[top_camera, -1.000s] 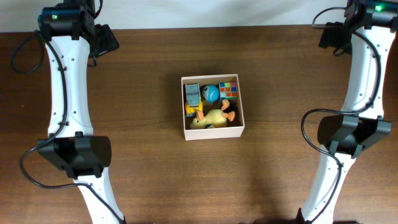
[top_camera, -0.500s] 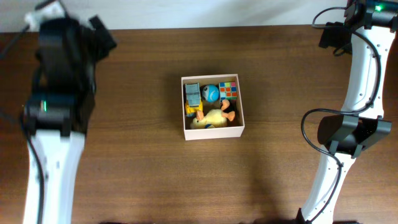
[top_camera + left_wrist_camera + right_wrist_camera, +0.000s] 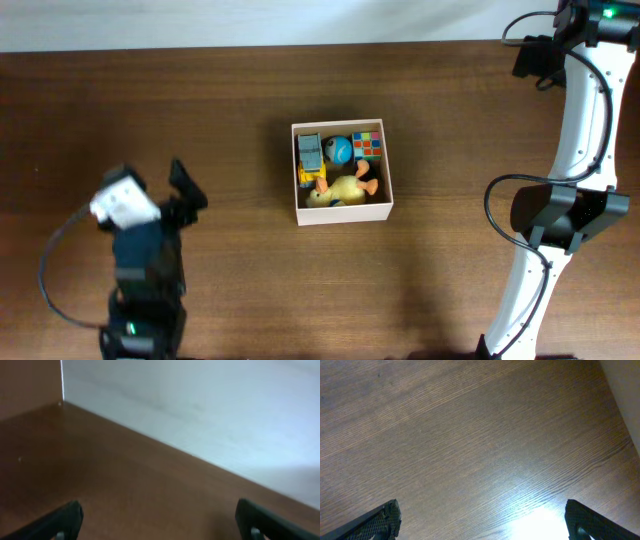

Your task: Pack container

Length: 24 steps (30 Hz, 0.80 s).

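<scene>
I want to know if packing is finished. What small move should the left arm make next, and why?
Probably just rest the left gripper away from the container, open and empty. The toys already lie inside it, no toy shows on the table, and the right gripper is open over bare wood too.

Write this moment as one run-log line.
left gripper: open, empty | right gripper: open, empty | container: toys inside, neither gripper touching

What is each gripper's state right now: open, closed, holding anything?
Left gripper: open, holding nothing.
Right gripper: open, holding nothing.
</scene>
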### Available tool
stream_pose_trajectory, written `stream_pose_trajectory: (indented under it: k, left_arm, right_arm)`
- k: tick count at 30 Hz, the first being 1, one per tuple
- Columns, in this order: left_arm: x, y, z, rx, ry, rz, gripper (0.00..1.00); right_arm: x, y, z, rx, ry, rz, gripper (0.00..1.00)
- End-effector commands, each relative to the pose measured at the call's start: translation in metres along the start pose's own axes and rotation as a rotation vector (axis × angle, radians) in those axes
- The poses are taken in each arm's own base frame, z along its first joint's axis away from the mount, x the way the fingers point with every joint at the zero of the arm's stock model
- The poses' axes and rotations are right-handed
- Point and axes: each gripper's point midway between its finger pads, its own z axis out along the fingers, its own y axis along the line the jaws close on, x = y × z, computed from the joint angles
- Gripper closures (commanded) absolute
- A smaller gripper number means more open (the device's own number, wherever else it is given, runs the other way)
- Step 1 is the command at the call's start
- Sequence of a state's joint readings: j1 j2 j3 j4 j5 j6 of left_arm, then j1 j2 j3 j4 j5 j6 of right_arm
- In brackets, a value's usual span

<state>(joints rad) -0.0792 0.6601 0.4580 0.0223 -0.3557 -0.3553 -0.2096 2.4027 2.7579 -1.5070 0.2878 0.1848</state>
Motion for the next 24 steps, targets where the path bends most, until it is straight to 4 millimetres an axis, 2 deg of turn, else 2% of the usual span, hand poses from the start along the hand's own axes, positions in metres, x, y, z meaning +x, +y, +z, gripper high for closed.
stream_pose_trajectory:
  k: [1,4,9,17,22,24]
  left_arm:
    - [0.027,0.012,-0.013,0.031,-0.027,0.001,0.01]
    - [0.039,0.011,-0.024,0.097,-0.078,0.049,0.01]
    - [0.043,0.012,-0.035,0.134,-0.133,0.116,0.01]
    - [0.068,0.021,-0.039,0.134,-0.083,0.134,0.01]
    - [0.094,0.02,-0.042,0.179,-0.018,0.151,0.01]
    - [0.095,0.018,-0.044,0.204,-0.022,0.18,0.01]
  right_arm:
    - [-0.001,-0.001,-0.002,0.004,-0.005,0.015,0.01]
    - [-0.001,-0.001,-0.002,0.004,-0.005,0.015,0.01]
    - [-0.001,-0.001,-0.002,0.004,-0.005,0.015,0.01]
    - [-0.001,-0.001,-0.002,0.004,-0.005,0.015,0.01]
    - [-0.001,-0.001,-0.002,0.004,-0.005,0.015,0.01]
    - [-0.001,-0.001,-0.002,0.004,-0.005,0.015,0.01]
